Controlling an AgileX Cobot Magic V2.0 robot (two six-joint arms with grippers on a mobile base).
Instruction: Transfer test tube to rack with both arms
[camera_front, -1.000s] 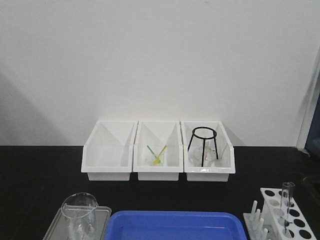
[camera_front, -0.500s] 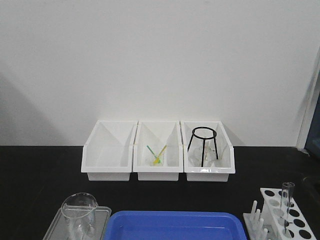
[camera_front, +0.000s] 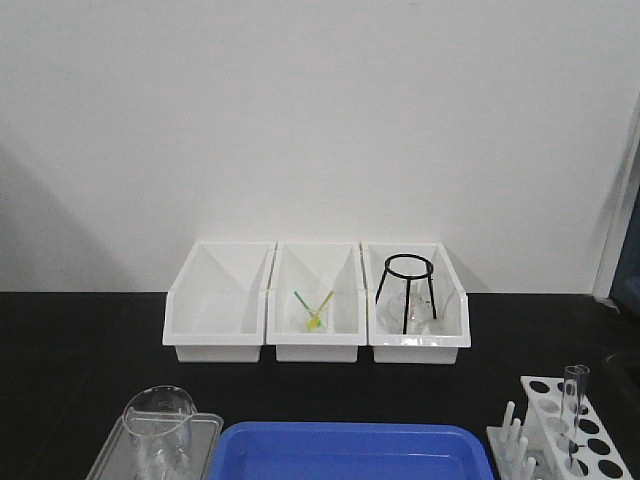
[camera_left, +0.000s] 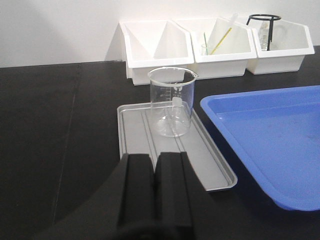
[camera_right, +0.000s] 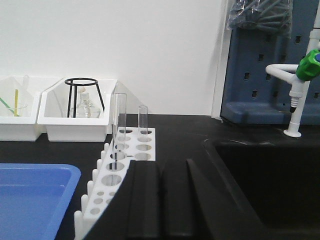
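Note:
The white rack (camera_right: 102, 173) stands just ahead of and to the left of my right gripper (camera_right: 161, 167), which is shut and empty. Two clear test tubes stand upright in its holes, a taller one (camera_right: 119, 125) and a shorter one (camera_right: 143, 120). In the front view the rack (camera_front: 527, 392) is at the bottom right with a tube (camera_front: 574, 400) standing in it. My left gripper (camera_left: 155, 161) is shut and empty, over the near end of a grey tray (camera_left: 135, 145). Neither arm shows in the front view.
A clear glass beaker (camera_left: 171, 102) stands on the grey tray. A blue tray (camera_left: 265, 125) lies between the grey tray and the rack. Three white bins (camera_front: 315, 345) line the back wall. A black sink (camera_right: 270, 175) and a faucet (camera_right: 300, 95) are right of the rack.

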